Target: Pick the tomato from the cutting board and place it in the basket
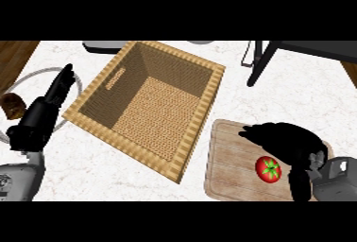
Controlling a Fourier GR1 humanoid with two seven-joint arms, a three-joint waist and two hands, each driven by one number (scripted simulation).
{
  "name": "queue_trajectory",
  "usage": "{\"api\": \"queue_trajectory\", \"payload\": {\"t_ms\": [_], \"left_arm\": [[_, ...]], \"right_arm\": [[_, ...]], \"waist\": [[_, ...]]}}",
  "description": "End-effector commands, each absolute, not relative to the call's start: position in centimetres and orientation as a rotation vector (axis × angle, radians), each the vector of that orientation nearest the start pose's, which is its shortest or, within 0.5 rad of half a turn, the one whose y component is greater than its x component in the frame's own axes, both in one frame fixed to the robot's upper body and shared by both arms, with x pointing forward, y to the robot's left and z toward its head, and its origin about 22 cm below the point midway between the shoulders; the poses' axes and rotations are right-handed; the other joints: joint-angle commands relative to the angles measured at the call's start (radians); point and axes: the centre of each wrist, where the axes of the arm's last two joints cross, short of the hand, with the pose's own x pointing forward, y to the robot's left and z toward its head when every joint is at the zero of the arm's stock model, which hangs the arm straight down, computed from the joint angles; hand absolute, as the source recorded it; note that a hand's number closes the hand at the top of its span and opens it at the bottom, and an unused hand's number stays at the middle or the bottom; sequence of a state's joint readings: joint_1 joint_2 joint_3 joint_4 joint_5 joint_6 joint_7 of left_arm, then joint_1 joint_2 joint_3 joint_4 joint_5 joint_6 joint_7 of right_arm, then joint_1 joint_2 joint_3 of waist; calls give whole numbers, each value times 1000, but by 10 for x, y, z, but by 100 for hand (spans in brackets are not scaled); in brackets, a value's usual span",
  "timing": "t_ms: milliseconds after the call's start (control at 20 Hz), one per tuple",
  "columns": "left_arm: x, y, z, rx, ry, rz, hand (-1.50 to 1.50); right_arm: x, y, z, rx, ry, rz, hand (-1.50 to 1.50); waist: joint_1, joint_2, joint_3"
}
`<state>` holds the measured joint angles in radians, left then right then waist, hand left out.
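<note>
A red tomato (267,169) with a green stem lies on the wooden cutting board (230,165) at the lower right. My right hand (289,142) hovers over it with the fingers curved above and to the right of the tomato and the thumb down beside it; the fingers are not closed round it. The woven basket (111,124) stands in the middle, tilted, with nothing inside. My left hand (43,111) rests at the left edge, fingers straight and pointing up.
A plate rim (28,78) shows behind the left hand, with a brown object (12,105) at the far left. A dark stand (261,61) rises at the upper right. A grey object (105,46) sits behind the basket.
</note>
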<state>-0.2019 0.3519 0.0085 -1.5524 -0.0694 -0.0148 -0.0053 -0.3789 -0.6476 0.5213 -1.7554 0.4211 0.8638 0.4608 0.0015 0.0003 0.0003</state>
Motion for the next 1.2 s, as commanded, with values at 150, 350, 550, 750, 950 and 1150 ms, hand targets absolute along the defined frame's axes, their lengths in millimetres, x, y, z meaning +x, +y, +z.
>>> {"api": "queue_trajectory", "payload": {"t_ms": [150,350,550,750,950,1150], "left_arm": [[288,306,87,275,-1716,-363,0],[287,302,87,315,-1717,-371,0],[284,303,78,291,-1726,-361,0],[291,288,80,297,-1720,-376,0],[280,305,65,293,-1721,-378,0],[268,283,66,299,-1733,-370,0]], "right_arm": [[262,-221,98,-425,-832,1847,-150],[268,-202,103,-434,-856,1823,-150],[259,-231,65,-414,-844,1822,-150],[278,-234,76,-417,-848,1792,-150],[265,-231,69,-410,-826,1809,-150],[268,-229,52,-447,-789,1797,-150]], "waist": [[-1,-1,0],[0,-1,0],[-1,0,0],[0,0,0],[-1,-1,0],[3,-1,0]]}}
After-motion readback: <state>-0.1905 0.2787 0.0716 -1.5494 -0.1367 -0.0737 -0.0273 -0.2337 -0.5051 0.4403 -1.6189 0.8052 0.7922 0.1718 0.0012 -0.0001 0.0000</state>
